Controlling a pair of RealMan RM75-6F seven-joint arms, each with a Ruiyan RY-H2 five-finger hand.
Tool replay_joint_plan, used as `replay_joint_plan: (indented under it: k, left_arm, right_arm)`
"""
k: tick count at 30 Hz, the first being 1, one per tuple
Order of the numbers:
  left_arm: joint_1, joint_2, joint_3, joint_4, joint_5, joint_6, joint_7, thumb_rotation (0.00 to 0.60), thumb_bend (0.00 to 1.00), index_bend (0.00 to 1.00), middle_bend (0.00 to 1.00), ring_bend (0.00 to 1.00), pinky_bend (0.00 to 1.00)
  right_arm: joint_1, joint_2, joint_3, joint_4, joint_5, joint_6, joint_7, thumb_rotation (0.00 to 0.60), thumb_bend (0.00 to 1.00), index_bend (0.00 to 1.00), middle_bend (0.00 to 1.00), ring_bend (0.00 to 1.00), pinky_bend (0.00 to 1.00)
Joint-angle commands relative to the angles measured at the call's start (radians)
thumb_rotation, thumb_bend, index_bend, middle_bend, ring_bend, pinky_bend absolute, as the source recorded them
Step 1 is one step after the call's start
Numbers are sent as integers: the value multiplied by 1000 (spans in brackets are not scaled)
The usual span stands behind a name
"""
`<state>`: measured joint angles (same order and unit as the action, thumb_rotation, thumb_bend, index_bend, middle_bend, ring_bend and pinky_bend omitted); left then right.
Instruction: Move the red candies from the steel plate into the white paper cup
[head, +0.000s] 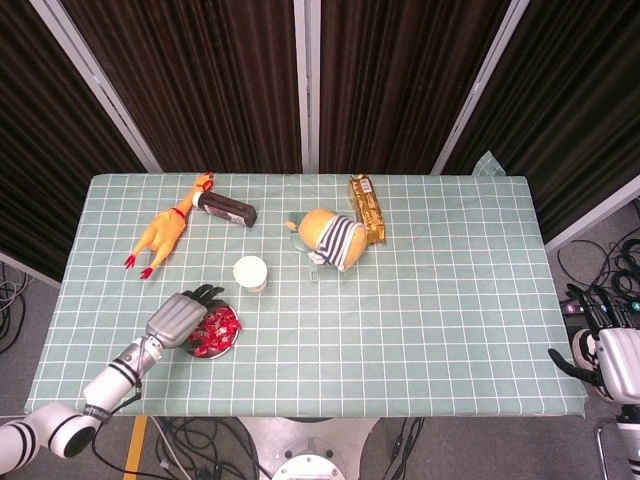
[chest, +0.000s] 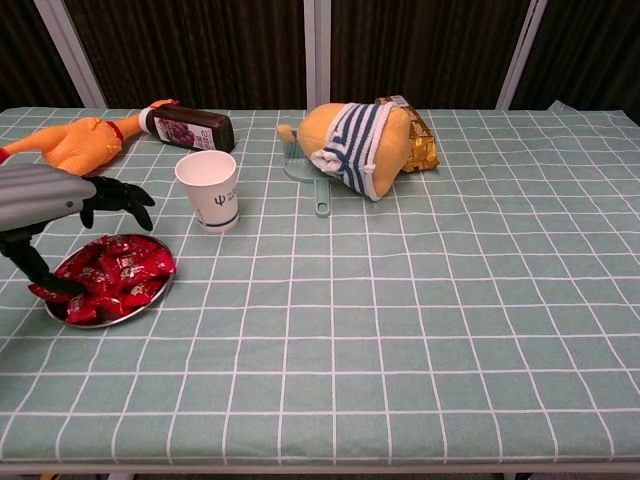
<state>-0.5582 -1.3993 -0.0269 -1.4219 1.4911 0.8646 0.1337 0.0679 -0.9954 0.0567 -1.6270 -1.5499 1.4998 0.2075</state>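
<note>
Left hand (chest: 55, 205), fingers spread and holding nothing, hovers over red candies (chest: 118, 275) on steel plate (chest: 150, 299); white paper cup (chest: 209, 189) nearby.

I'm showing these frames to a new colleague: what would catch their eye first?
Probably the pile of red candies on the steel plate near the table's front left, with the left hand hovering over it, fingers spread. Next, the white paper cup just behind the plate, then the bright rubber chicken at the back left and the striped plush toy mid-table.
</note>
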Motion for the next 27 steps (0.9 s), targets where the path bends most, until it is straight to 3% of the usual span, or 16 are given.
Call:
replay_joint_plan:
  k: [1,13,21,27]
  left_arm:
    - [-6,-12,5,10,-18,-12,5,600,224,297,197,131,392]
    - [-7,-73,23,92,-20,20,-31,600,261,403,333,261,538]
    - [-4,-119,42,175,25,71,-111,600,336,541,503,473,733]
    - [-2,-138,59,226,57,101,-174,600,396,605,592,571,824]
  right_arm:
    - [1,-1,-1,1,1,-3,2,600,132,78,190,53,135]
    - [3,-1,-2,7,10,-14,8,600,132,79,191,53,133]
    - [6,1,-2,10,17,-23,11,600,132,78,194,53,136]
    - [7,-1,-2,11,19,-27,14,600,132,79,196,53,140]
